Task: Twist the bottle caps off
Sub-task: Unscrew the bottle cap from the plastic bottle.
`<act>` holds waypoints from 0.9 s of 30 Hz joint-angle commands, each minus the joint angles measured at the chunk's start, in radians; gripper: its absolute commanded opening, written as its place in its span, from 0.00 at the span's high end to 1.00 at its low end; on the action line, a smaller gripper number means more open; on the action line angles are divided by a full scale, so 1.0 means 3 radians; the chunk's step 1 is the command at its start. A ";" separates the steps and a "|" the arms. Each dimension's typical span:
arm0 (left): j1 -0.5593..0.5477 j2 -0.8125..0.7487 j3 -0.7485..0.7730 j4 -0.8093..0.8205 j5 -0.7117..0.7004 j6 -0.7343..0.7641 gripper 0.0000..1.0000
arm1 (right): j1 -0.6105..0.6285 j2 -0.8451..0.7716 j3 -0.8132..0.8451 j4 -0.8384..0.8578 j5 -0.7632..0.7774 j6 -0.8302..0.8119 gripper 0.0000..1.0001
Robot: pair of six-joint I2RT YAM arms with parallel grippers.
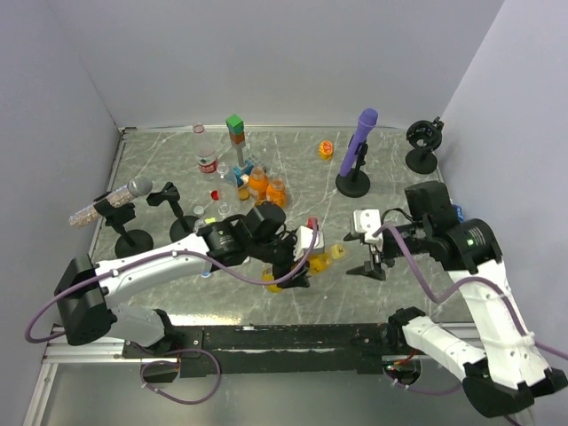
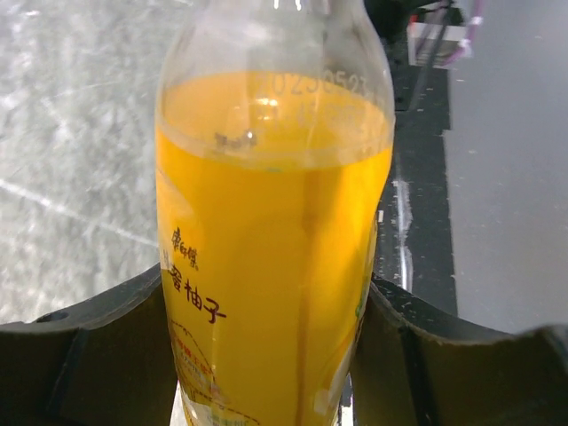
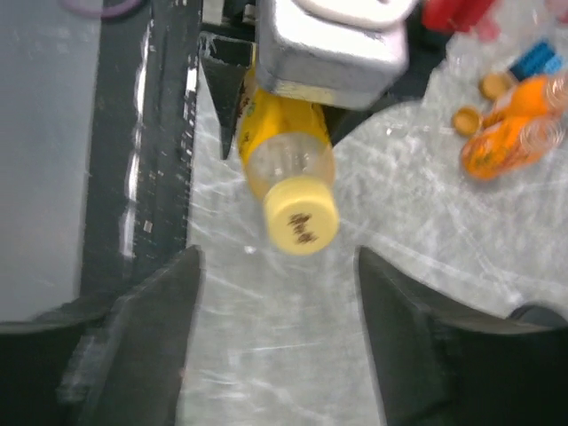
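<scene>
Right, status. The yellow juice bottle (image 2: pixel 271 266) is clamped between the left fingers (image 2: pixel 98 355), held off the bench (image 1: pixel 399 151) and tipped on its side with the neck toward the right arm. Its yellow cap (image 3: pixel 302 217) sits on the neck, so it's not off yet. I can't tell whether it's loosened. The right fingers (image 3: pixel 142 337) are spread wide, short of the cap and touching nothing.

Elsewhere, the orange bottles (image 3: pixel 497 146) look open-necked, with two loose orange caps (image 3: pixel 491 86) beside them, so probably done. The red-labelled bottle (image 1: pixel 207 162) is too small to judge.

Room: the held bottle hangs near the bench's near edge, with the black rail (image 1: pixel 293 337) close alongside. Bare bench lies between the cap and the right arm, so a straight approach looks free. The purple microphone (image 1: pixel 362 133) is well apart behind. The black stands (image 1: pixel 182 222) sit near the left forearm, so watch elbow swing there.
</scene>
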 commanded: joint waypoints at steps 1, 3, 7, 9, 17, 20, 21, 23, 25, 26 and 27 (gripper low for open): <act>-0.0165 -0.0213 -0.0035 0.0262 -0.0496 -0.0150 0.92 | -0.0018 -0.0175 0.0149 0.0167 0.0111 0.0863 0.15; -0.0263 -0.0244 -0.0056 0.0302 -0.0716 -0.0201 0.92 | -0.0024 -0.0287 0.0134 0.0259 0.0126 0.1098 0.08; -0.0370 -0.0381 -0.0153 0.0466 -0.1182 -0.0360 0.93 | -0.0172 -0.0466 0.0057 0.0387 0.0162 0.1497 0.01; -0.0421 -0.0468 -0.0239 0.0634 -0.1422 -0.0437 0.93 | -0.0243 -0.0456 0.0031 0.0428 0.0218 0.1706 0.01; -0.0692 -0.0530 -0.0255 0.0743 -0.2209 -0.0600 0.93 | -0.0524 -0.0252 -0.0112 0.0791 -0.0184 0.2964 0.01; -0.0794 -0.0469 -0.0199 0.0712 -0.2465 -0.0621 0.93 | -0.0571 -0.0109 -0.0076 0.0822 -0.0374 0.3174 0.03; -0.0825 -0.0453 -0.0179 0.0702 -0.2567 -0.0616 0.93 | -0.0576 -0.0022 -0.0041 0.0812 -0.0390 0.3231 0.04; -0.0866 -0.0413 -0.0128 0.0681 -0.2701 -0.0621 0.93 | -0.0586 0.0111 0.0016 0.0761 -0.0385 0.3298 0.14; -0.0892 -0.0372 -0.0097 0.0661 -0.2818 -0.0621 0.93 | -0.0586 0.0234 0.0062 0.0709 -0.0334 0.3313 0.26; -0.0902 -0.0351 -0.0082 0.0650 -0.2849 -0.0621 0.93 | -0.0586 0.0290 0.0067 0.0699 -0.0334 0.3323 0.31; -0.0912 -0.0331 -0.0076 0.0645 -0.2880 -0.0737 0.93 | -0.0586 0.0326 0.0072 0.0669 -0.0329 0.3308 0.33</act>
